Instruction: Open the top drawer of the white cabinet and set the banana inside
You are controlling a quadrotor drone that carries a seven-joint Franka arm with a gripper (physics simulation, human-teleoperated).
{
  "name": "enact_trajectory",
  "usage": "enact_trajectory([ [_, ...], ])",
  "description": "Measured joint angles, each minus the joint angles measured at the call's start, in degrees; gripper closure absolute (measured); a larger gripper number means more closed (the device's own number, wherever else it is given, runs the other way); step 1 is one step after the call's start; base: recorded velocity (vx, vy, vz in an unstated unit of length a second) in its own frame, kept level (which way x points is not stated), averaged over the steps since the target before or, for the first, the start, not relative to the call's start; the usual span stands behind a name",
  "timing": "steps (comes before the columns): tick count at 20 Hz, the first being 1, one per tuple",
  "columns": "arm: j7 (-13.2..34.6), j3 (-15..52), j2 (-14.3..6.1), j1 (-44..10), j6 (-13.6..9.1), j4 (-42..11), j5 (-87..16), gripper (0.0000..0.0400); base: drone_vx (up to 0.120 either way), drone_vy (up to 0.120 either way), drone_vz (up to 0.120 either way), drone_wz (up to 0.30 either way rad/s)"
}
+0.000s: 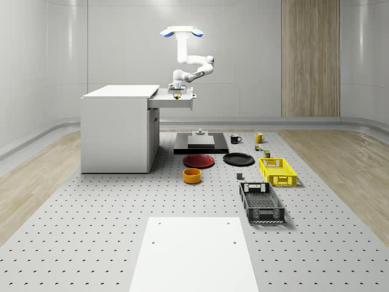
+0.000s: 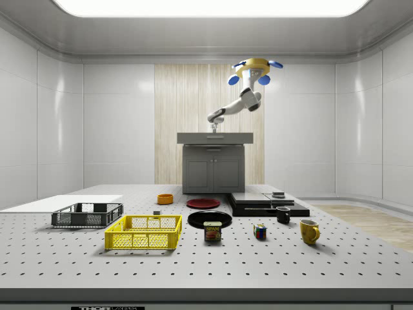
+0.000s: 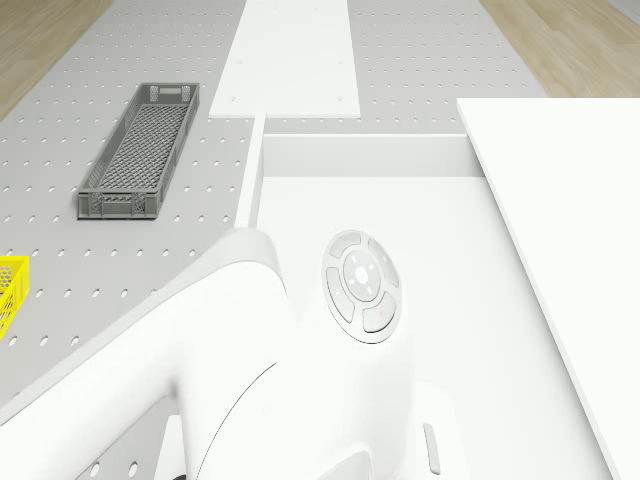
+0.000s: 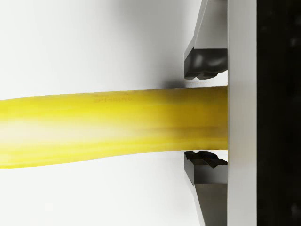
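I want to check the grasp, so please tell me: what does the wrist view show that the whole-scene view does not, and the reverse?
Wrist view alone: the two fingertips lie close on either side of the banana.

Whole-scene view alone: the drone hovers above the pulled-out top drawer of the white cabinet, and the arm reaches down into it.

Both: the gripper with the yellow banana in it.
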Motion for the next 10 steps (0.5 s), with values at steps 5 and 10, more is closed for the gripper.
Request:
enact_trajectory([
  [5,-0.3,-0.4,0.4,-0.4,-0.7,-0.3,0.1,0.0036,0.0,0.0,0.0,0.0],
  [10,-0.4,-1.6,0.4,-1.0,-1.8,-1.1,-0.8,0.0011,0.0,0.0,0.0,0.0],
])
